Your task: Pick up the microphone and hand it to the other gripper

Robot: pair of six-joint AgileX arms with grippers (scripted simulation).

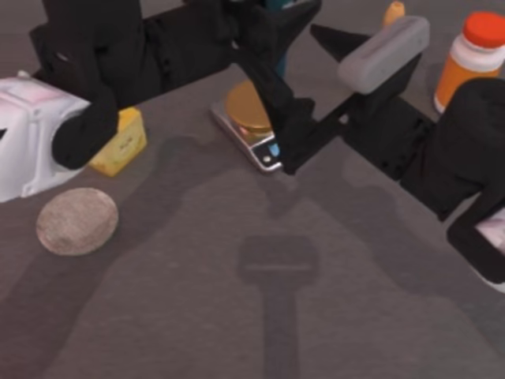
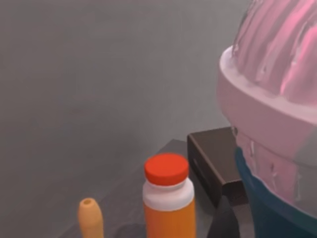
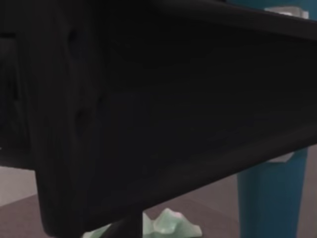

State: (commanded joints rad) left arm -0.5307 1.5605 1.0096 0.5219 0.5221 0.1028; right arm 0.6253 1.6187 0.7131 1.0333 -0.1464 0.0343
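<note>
Both arms meet high over the table's far middle. The microphone (image 1: 278,5) shows in the top view only as a teal sliver at the top edge. In the left wrist view its round mesh head (image 2: 277,74) and teal handle (image 2: 277,203) fill the side close to the camera. My left gripper (image 1: 268,67) reaches in from the top left and appears shut on the microphone. My right gripper (image 1: 304,95) comes in from the right with its grey block, open, its two fingers spread either side of the left gripper. In the right wrist view the teal handle (image 3: 270,198) shows beside a black bulk.
A scale with a gold plate (image 1: 246,118) lies under the grippers. A yellow box (image 1: 122,142), a white device (image 1: 28,134) and a round grey disc (image 1: 77,221) are at the left. An orange bottle with a red cap (image 1: 473,59) stands at the far right.
</note>
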